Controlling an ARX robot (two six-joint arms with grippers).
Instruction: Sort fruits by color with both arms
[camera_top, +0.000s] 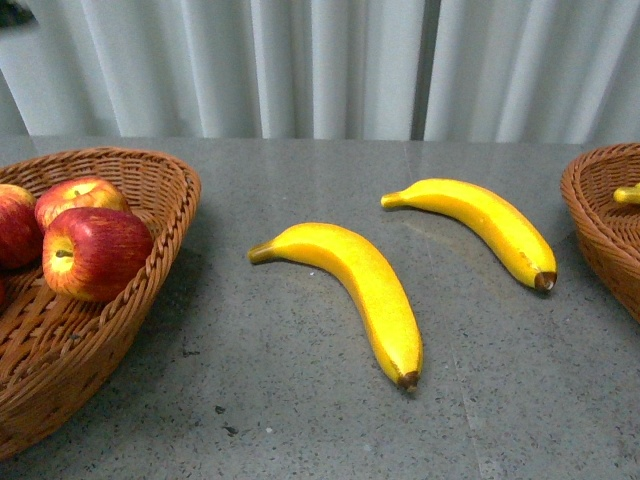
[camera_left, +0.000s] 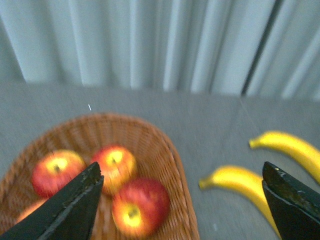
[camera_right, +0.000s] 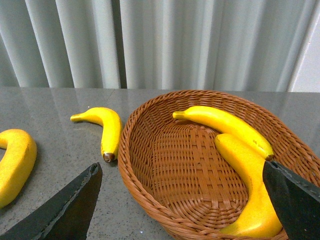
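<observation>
Apples (camera_top: 95, 252) fill the left basket (camera_top: 170, 190); the right basket (camera_right: 135, 150) holds 2 bananas (camera_right: 225, 125). The near banana (camera_top: 360, 290) and far banana (camera_top: 490, 225) lie loose on the table (camera_top: 300, 430). Left gripper (camera_left: 181, 170) and right gripper (camera_right: 181, 170) hang empty, jaws wide. Next, probably: right gripper fetches the far banana.

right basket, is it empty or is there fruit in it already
Not empty: the right wrist view shows the right basket holding two bananas lying inside it.
</observation>
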